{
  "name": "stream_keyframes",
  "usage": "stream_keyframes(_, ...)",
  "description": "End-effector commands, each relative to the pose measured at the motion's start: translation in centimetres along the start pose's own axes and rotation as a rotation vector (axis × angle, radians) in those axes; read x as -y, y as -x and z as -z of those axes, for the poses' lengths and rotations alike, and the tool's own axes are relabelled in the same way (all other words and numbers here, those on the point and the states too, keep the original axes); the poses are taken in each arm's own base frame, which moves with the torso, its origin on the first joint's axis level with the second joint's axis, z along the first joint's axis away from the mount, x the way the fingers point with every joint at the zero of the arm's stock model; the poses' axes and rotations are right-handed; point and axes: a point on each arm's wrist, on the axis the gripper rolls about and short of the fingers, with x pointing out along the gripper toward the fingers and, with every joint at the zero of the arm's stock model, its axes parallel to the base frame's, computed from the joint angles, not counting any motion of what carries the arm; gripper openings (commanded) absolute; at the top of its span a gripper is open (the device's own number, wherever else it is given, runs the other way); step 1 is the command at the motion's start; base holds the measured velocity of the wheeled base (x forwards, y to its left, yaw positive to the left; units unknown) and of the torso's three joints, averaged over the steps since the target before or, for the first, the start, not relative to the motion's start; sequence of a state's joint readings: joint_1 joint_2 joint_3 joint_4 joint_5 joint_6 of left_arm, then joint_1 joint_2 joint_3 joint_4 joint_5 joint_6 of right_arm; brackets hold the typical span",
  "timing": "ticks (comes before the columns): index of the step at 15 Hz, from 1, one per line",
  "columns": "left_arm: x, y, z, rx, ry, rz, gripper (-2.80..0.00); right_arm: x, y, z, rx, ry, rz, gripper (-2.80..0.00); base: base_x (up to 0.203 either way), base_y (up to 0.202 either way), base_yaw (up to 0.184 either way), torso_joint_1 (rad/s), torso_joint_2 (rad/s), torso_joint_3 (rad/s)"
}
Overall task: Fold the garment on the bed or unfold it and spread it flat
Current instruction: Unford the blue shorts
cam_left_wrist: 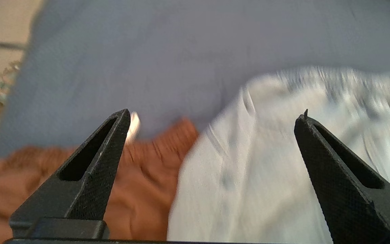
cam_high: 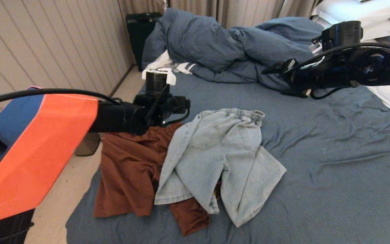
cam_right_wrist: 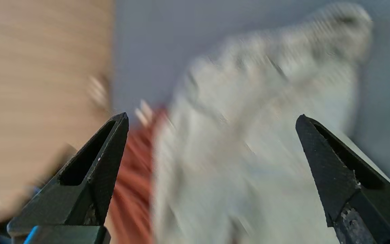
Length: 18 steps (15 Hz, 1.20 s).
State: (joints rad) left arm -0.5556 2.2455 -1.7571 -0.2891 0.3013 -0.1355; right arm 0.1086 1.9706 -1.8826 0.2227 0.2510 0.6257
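Fingers (cam_left_wrist: 90,176) of both grippers spread wide and empty above two garments on the bed (cam_high: 333,162).

Two garments lie near the bed's left edge: one pair of pale denim shorts (cam_high: 215,152), its waistband toward the far side, draped partly over one rust-brown garment (cam_high: 130,173), whose middle it hides. The left gripper (cam_left_wrist: 212,117) hangs over the seam where the two meet, touching neither; in the head view only its wrist shows, above the brown cloth's far edge. The right gripper (cam_right_wrist: 212,117) is well above the bed's far right, aimed back at the shorts, its fingertips hard to pick out in the head view. One bunched blue duvet (cam_high: 215,44) is heaped at the far end, white pillows (cam_high: 361,13) cut off at the top right corner. One dark case (cam_high: 141,34) stands by the wall.
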Motion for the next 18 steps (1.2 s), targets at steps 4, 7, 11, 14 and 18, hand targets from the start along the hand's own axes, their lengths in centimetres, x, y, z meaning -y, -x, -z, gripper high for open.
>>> stream_keyframes(4, -0.6, 8.7, 2.4, -0.19, 0.002, 0.106, 0.0, 0.8, 5.3, 3.2, -0.165, 0.072, 0.194, 0.0, 0.0, 0.0, 0.0, 0.0, 0.0, 0.0)
stream_keyframes(7, 0.1, 12.6, 6.6, -0.354, 0.031, 0.168, 0.0, 2.1, 7.1, 5.9, -0.254, 0.088, 0.248, 0.0, 0.0, 0.0, 0.0, 0.0, 0.0, 0.0)
stream_keyframes(11, 0.8, 15.3, 7.1, -0.395, 0.113, 0.206, 0.0, 3.9, 8.2, 9.0, -0.355, 0.091, 0.297, 0.0, 0.0, 0.0, 0.0, 0.0, 0.0, 0.0)
stream_keyframes(14, 1.3, 16.3, 9.0, -0.457, 0.084, 0.223, -2.8, 5.5, 8.0, 11.4, -0.42, 0.094, 0.324, -2.8, 0.0, 0.0, 0.0, 0.0, 0.0, 0.0)
stream_keyframes(18, 2.3, 14.8, 10.6, -0.503, 0.097, 0.214, -2.8, 7.3, 7.0, 13.0, -0.381, 0.146, 0.3, -2.8, 0.0, 0.0, 0.0, 0.0, 0.0, 0.0)
